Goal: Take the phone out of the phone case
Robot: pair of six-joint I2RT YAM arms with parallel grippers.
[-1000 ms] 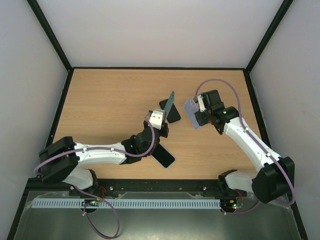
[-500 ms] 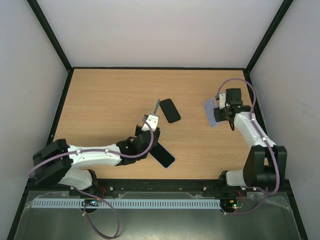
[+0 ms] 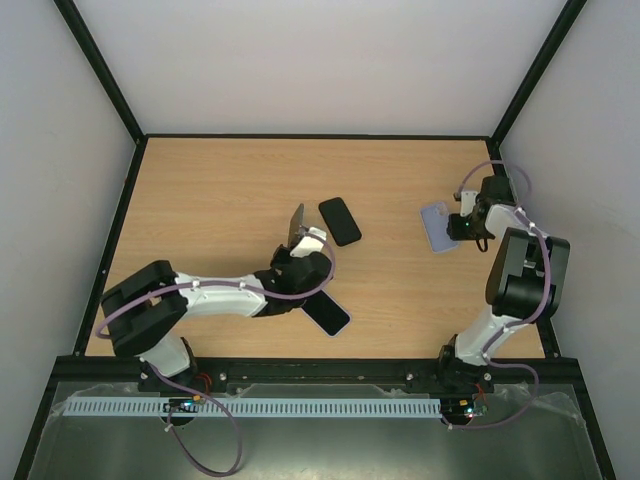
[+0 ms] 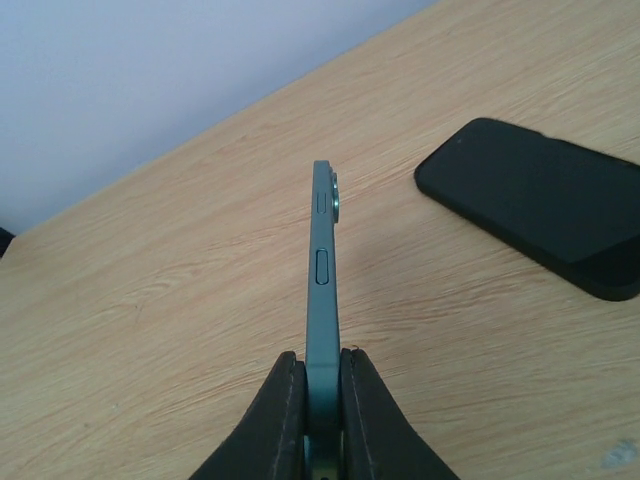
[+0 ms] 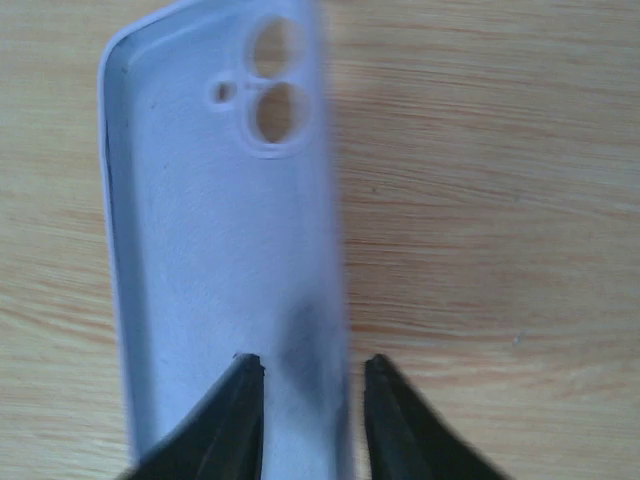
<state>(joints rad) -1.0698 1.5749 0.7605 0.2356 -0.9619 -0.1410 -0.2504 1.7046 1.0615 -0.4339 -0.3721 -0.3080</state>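
Note:
My left gripper [image 4: 321, 385] is shut on the lower end of a teal phone [image 4: 322, 270], bare of any case, and holds it on edge well above the table. In the top view the phone [image 3: 296, 225] stands at the table's middle, at my left gripper [image 3: 299, 243]. The empty lavender phone case [image 5: 220, 230] lies inner side up on the table, camera cutouts at its far end. My right gripper [image 5: 312, 395] is open, its jaws apart on either side of the case's right wall. In the top view the case [image 3: 437, 226] lies at the far right beside my right gripper [image 3: 455, 225].
A black phone [image 3: 340, 220] lies flat just right of the held phone and also shows in the left wrist view [image 4: 540, 205]. Another black phone [image 3: 328, 314] lies near the left arm's forearm. The table's right black rail [image 3: 510, 200] is close behind the right arm.
The right arm swung to the far right and lowered the case onto the table, with its jaws now apart. The left gripper pulled the phone back and left, away from the black phone.

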